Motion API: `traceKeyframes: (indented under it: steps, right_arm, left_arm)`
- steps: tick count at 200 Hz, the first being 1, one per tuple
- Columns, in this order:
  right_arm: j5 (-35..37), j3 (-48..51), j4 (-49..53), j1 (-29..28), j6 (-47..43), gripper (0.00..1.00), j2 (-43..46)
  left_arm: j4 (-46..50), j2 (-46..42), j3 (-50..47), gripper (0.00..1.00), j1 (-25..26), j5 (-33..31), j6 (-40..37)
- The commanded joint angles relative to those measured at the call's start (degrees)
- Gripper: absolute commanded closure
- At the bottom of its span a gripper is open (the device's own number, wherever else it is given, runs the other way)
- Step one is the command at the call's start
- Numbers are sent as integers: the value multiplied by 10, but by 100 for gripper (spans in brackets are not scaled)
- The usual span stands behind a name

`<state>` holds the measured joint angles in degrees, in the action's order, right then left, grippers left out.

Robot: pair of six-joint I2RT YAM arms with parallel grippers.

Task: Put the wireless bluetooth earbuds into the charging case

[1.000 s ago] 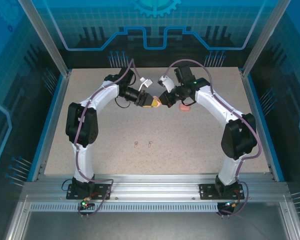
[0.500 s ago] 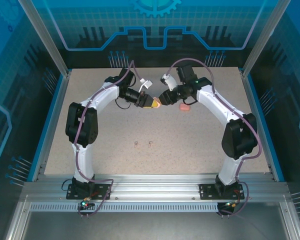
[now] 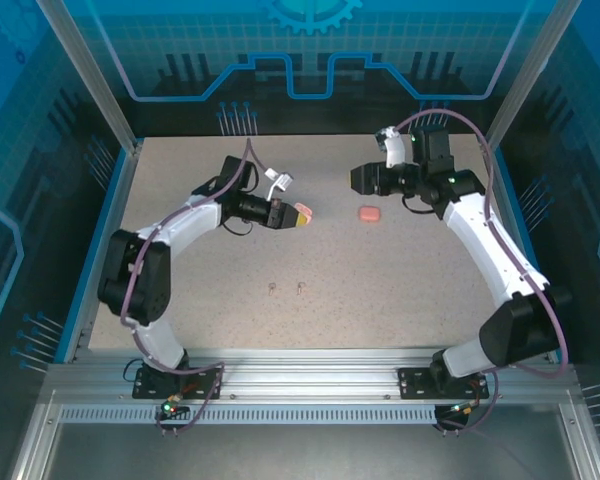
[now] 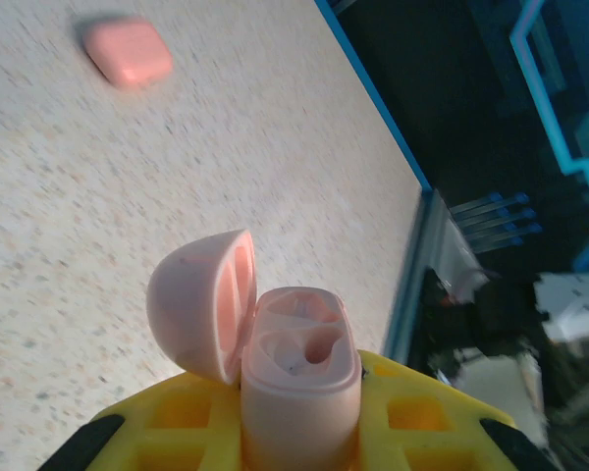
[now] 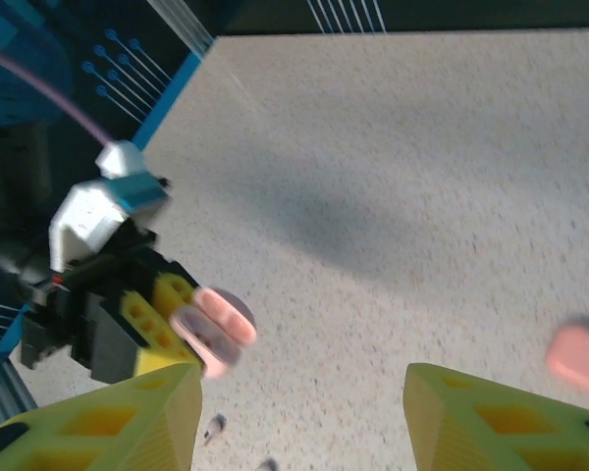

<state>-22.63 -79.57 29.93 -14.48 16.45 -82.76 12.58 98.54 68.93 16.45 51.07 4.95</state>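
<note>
My left gripper (image 3: 292,215) is shut on an open pink charging case (image 4: 299,363). The case's lid (image 4: 201,314) is hinged back to the left, and both sockets look empty. The case also shows in the right wrist view, held out from the left gripper (image 5: 211,329). My right gripper (image 3: 360,181) hangs open above the table's back right, its yellow fingers (image 5: 88,422) wide apart with nothing between them. Two tiny pale earbuds (image 3: 270,290) (image 3: 301,289) lie on the table's middle front, with one earbud (image 5: 214,427) low in the right wrist view. The salmon-pink buds are out of view.
A second pink case (image 3: 369,214), shut, lies flat on the table just in front of the right gripper; this second case (image 4: 128,51) also shows in the left wrist view. Blue-edged rails (image 3: 105,245) and see-through walls border the speckled table (image 3: 380,290).
The right gripper has left the held case, swinging back and to the right, now open. The left arm has drawn slightly left with the open case still in its grip.
</note>
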Motion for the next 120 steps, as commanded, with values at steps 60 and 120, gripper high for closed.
traceKeyframes:
  steps: [60, 120]
  right_arm:
    - [174, 168, 37, -115, 164, 42, 48]
    - [252, 213, 70, -168, 299, 42, 26]
  left_arm:
    - [-489, -215, -259, 100, 13, -251, 76]
    - [-584, -306, -331, 100, 45, -387, -13]
